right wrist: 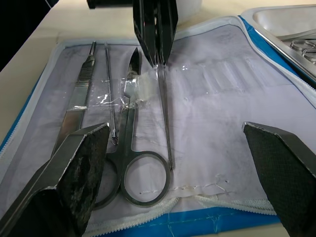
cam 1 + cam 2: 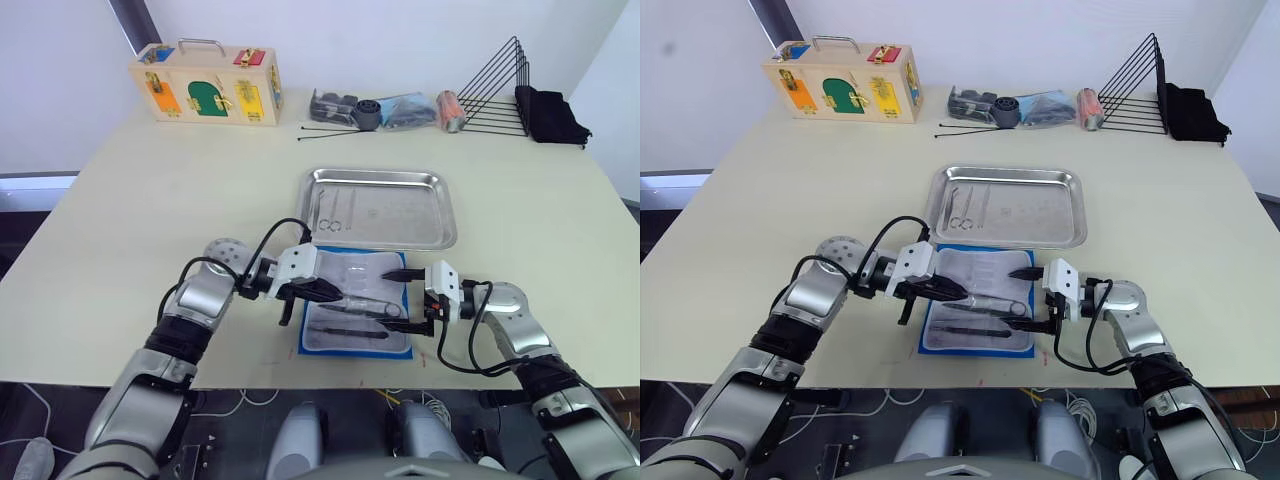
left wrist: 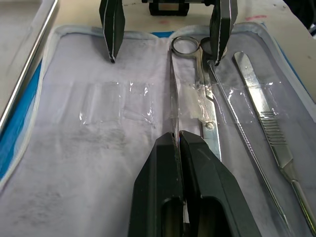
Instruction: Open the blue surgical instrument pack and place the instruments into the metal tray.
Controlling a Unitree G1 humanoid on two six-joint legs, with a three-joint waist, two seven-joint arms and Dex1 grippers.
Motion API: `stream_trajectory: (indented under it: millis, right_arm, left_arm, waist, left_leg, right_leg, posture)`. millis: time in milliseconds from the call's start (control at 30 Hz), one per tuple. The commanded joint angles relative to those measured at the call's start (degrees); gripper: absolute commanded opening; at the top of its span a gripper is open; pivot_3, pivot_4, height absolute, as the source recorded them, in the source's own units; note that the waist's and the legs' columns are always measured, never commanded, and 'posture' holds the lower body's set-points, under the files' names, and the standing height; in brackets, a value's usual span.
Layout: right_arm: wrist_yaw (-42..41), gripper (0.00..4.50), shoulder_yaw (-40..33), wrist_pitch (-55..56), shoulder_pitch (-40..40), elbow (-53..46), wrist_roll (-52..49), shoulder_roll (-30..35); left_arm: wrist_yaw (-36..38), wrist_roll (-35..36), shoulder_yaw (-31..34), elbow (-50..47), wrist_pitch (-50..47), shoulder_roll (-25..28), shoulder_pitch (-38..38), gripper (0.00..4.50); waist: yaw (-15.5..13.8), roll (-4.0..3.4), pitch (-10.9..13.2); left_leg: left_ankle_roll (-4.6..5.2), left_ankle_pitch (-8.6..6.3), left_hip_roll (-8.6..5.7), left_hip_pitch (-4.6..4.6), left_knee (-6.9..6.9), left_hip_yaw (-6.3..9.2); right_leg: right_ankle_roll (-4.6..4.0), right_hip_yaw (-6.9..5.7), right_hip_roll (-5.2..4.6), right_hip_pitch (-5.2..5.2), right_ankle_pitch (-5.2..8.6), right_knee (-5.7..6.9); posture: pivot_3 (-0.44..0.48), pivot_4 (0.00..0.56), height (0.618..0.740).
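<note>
Left fingers [image 3: 180,163] pinch a thin tool [image 3: 172,98] over the pack [image 2: 320,345] on the cream table [image 2: 150,210].

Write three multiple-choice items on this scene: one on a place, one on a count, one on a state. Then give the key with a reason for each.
1. Where does the blue surgical instrument pack lie?
A. Inside the metal tray
B. On the table, against the near edge of the metal tray
C. Under the wire rack

2. How many instruments lie on the opened pack, counting the thin probe in the left claw?
A. One
B. Four
C. Seven

3. What is the state of the left claw?
A. Shut on the thin probe
B. Wide open over the tray
C. Shut on the wire rack

Key: 1 B, the pack lies unfolded on the table just in front of the tray. 2 B, the wrist views show scissors, a flat handle, a thin rod and the probe. 3 A, its fingers meet around the probe, while the right claw is open.
</note>
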State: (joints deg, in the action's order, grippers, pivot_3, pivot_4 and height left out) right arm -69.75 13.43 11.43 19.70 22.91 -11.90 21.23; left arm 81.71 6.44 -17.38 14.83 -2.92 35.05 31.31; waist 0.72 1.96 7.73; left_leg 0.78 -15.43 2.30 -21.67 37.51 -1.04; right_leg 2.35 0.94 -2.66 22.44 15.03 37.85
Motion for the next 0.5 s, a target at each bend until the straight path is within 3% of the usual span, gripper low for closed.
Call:
stream_trajectory:
  millis: [33,500]
  right_arm:
    - [-0.08,4.50,2.38,-2.27,-2.96,3.94,2.70,0.21]
    - [-0.19,4.50,2.43,-2.21,-3.16,3.88,2.71,0.14]
  left_arm:
    - [0.60,0.25,0.09,-3.81,-2.06,1.11,1.39,0.04]
    - [1.36,0.67,0.49,-7.16,-5.51,5.30,1.45,0.04]
  waist:
    - [0.00,0.00,0.00]
    - [0.01,0.00,0.01]
  left_leg:
    - [0.00,0.00,0.00,0.00,0.00,0.01]
    - [0.00,0.00,0.00,0.00,0.00,0.00]
  right_leg:
    - [0.00,0.00,0.00,0.00,0.00,0.00]
    - [0.00,0.00,0.01,0.00,0.00,0.00]
  posture:
    - [0.000,0.150,0.740]
    - [0.000,0.150,0.740]
